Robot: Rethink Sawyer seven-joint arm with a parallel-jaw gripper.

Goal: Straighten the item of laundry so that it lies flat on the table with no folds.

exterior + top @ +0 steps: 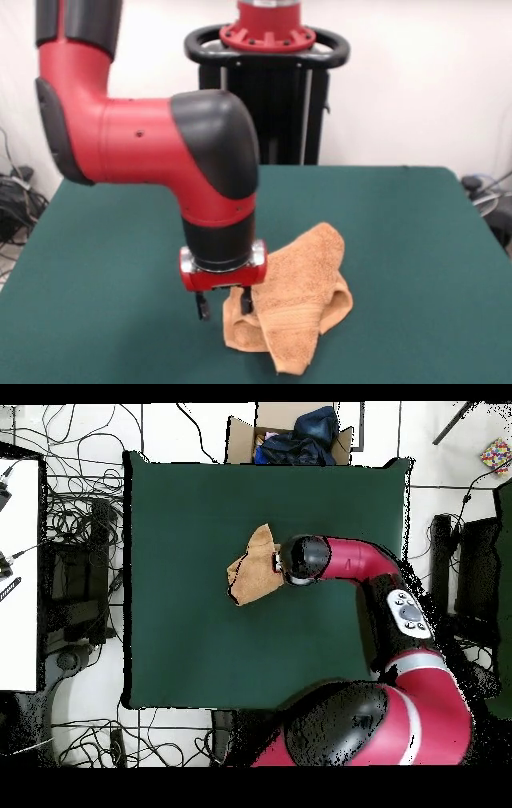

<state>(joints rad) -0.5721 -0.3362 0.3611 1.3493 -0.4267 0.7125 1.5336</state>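
Washcloth (300,300) lies crumpled and folded over itself near the middle of the green table (416,240), well clear of all edges. Gripper (225,305) hangs low at the cloth's edge, fingers spread apart, holding nothing.

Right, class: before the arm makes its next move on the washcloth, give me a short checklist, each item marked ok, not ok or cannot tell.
1. Washcloth lies flat, no folds: not ok, it is crumpled and folded over itself.
2. Washcloth fully on the table: ok.
3. Gripper is at the washcloth's edge: ok, front view.
4. Gripper open: ok, its two fingers stand apart.
5. A finger already touches cloth: cannot tell.
6. Bare table around the cloth for spreading: ok, both views.
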